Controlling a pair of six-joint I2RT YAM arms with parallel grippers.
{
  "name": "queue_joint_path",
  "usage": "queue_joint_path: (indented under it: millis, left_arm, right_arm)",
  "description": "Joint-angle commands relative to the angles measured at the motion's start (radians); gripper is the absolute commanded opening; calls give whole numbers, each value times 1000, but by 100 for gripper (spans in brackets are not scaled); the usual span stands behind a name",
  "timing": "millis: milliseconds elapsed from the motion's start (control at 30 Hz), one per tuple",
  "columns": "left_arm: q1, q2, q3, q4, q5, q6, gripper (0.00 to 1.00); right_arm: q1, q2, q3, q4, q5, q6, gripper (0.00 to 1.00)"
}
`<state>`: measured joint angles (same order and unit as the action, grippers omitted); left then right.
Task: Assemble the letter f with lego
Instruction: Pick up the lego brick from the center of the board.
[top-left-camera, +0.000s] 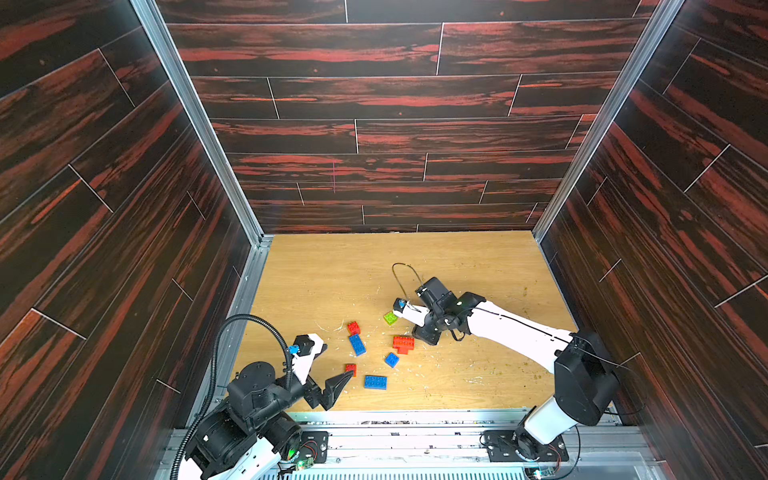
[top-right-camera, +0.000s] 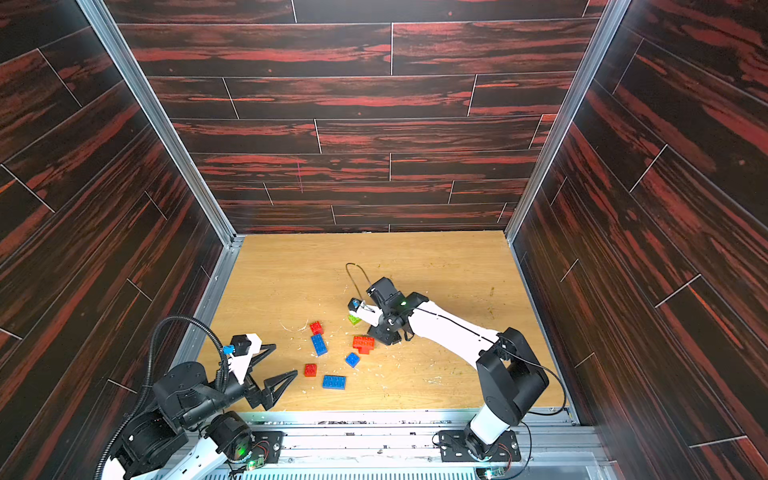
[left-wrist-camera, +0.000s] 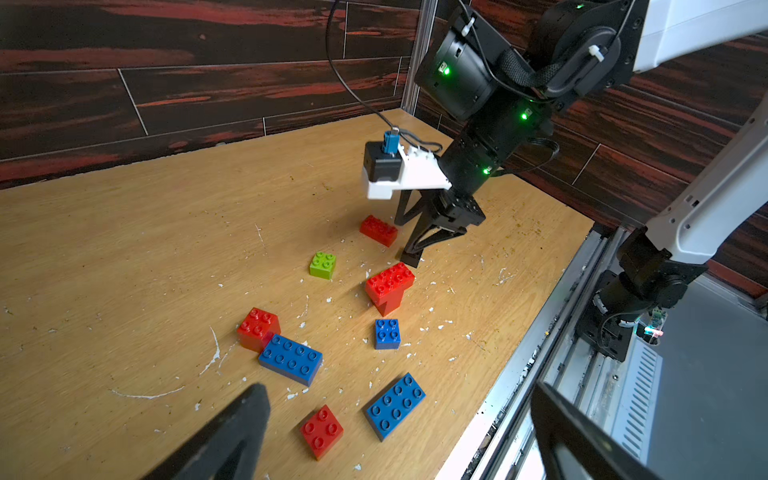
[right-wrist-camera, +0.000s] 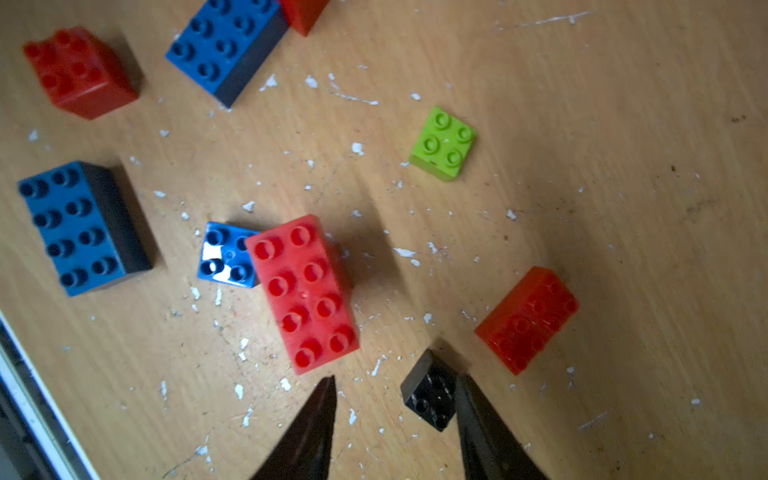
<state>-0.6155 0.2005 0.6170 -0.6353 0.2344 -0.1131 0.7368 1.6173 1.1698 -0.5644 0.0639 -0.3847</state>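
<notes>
Lego (left-wrist-camera: 388, 286) lies scattered studs-up on a wooden bench (top-left-camera: 332, 270). Bearings are read in both top views from the red stack (top-left-camera: 403, 343), with 12 o'clock toward the far wall. Red stack: an oblong red brick set across a smaller red one, making a T shape. Lime green brick (top-left-camera: 390, 318): square, near, at 11 o'clock. Small blue brick (top-left-camera: 391, 360): square, just beside the stack at 7 o'clock. Near blue oblong (top-left-camera: 375, 382): farther out at 7 o'clock, lying apart from the rest. Far blue oblong (top-left-camera: 357, 345): at 9 o'clock, its far end touching a red square brick (top-left-camera: 353, 328) at 10 o'clock. Second red square brick (top-left-camera: 350, 368): at 8 o'clock, standing alone. Red oblong brick (right-wrist-camera: 528, 320): single, hidden under the right arm in the top views, and the wrist views show it lying beyond the stack. Black brick (right-wrist-camera: 430, 395): square, resting on the bench below the fingers of the right claw (right-wrist-camera: 395, 379). It touches neither finger. The right claw is released, its jaws part spread, pointing down at the bench at 2 o'clock, just beside the stack. Left claw (top-right-camera: 285, 359): released, its jaws spread wide and grasping nothing, at 8 o'clock with the second red square brick just off one fingertip. White flecks (right-wrist-camera: 405, 252) are strewn over the bench among the bricks.
</notes>
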Motion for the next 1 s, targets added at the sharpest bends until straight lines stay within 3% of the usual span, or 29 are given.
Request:
queue_joint_path:
  millis: [0, 233, 733, 967]
  left_arm:
    - [-3, 10, -11, 8, 2, -5, 100]
    - [-3, 19, -13, 9, 3, -5, 100]
    - [-3, 27, -13, 8, 5, -5, 100]
    - [-3, 27, -14, 8, 6, -6, 100]
  right_arm:
    - [-65, -48, -26, 18, -33, 95, 49]
    - [-160, -45, -84, 25, -59, 171, 49]
    - [-164, 116, -85, 31, -85, 194, 48]
    - [-164, 124, -85, 28, -102, 212, 48]
